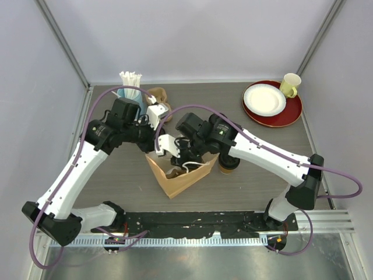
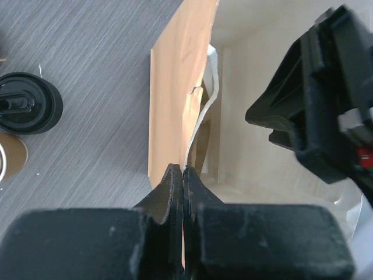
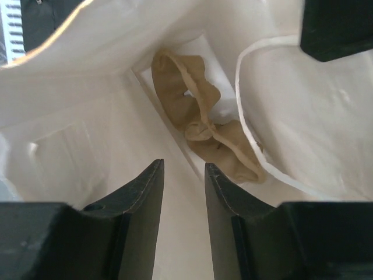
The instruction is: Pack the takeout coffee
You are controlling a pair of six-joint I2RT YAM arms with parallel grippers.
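Note:
A brown paper bag (image 1: 182,178) stands open in the middle of the table. My left gripper (image 1: 159,148) is shut on its rim (image 2: 185,116); in the left wrist view the jaws meet on the paper edge. My right gripper (image 1: 185,158) reaches down into the bag, open, with nothing between its fingers (image 3: 145,198). Below it a crumpled brown paper piece (image 3: 201,125) lies on the bag's white bottom. One takeout coffee cup (image 1: 228,165) stands just right of the bag, partly hidden under the right arm. Another black lid (image 2: 26,103) shows in the left wrist view.
A light-blue cup of white straws (image 1: 130,87) and a crumpled brown thing (image 1: 158,94) are at the back left. A red plate (image 1: 288,114) carrying a white plate (image 1: 264,99) and a yellow mug (image 1: 290,84) sits at the back right. A brown object (image 2: 9,158) is cut off by the left wrist view's edge.

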